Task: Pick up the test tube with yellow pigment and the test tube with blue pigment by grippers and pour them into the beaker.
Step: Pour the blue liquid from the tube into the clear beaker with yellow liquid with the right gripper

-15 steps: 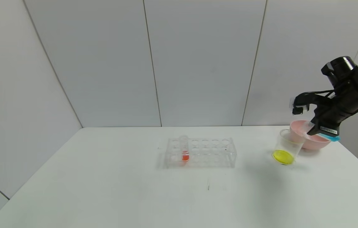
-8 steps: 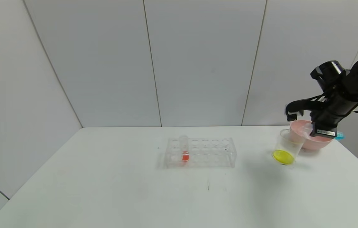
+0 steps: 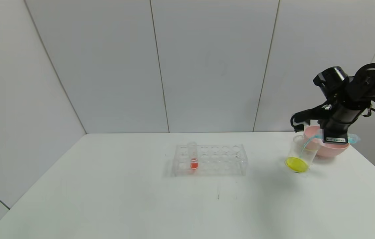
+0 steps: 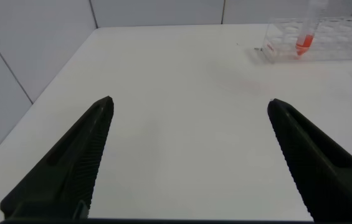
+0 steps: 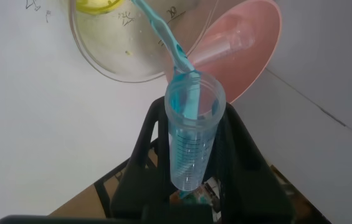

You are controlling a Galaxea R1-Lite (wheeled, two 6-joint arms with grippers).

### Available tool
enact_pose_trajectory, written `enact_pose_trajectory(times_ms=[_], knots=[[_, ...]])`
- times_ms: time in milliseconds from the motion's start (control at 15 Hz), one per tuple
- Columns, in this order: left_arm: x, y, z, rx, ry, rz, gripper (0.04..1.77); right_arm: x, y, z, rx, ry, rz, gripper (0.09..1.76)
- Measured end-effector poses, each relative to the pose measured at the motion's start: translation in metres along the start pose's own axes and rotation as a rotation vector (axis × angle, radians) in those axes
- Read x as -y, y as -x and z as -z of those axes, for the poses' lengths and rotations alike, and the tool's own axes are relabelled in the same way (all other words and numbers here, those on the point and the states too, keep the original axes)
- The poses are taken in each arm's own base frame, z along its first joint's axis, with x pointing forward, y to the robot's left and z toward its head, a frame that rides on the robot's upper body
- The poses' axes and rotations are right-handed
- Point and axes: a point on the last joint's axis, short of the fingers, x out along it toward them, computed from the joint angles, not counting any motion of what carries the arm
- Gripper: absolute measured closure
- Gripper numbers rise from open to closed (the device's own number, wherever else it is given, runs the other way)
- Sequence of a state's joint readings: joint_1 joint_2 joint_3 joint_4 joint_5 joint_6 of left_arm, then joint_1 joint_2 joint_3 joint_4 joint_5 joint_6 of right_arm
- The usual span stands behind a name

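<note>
While the right gripper [image 3: 334, 138] clamps its flat black fingers [image 5: 154, 146] on the ridged, clear test tube with blue pigment [image 5: 188, 134], tipped mouth-down, a thin cyan stream [image 5: 160, 31] runs into the clear tapered beaker [image 3: 301, 153] just below, yellow at its bottom. Behind sits a smooth pink bowl [image 3: 336, 149]. The left gripper [image 4: 188, 155] hangs spread open, well apart.

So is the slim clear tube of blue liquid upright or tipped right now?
Tipped. The slim clear tube of blue liquid, clamped in the right gripper, lies nearly level, a blue stream running into the clear tapered beaker.
</note>
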State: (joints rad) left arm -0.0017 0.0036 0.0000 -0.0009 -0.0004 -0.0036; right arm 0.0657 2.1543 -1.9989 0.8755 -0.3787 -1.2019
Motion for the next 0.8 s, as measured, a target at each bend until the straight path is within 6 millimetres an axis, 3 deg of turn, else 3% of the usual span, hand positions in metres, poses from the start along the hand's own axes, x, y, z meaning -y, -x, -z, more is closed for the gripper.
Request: enact_pose_trajectory(times_ms=[800], knots=[[0.000,0.000,0.000,0.000,0.000,0.000,0.05,-0.009,0.004,-0.024,-0.155,0.143,0.071,1.35]])
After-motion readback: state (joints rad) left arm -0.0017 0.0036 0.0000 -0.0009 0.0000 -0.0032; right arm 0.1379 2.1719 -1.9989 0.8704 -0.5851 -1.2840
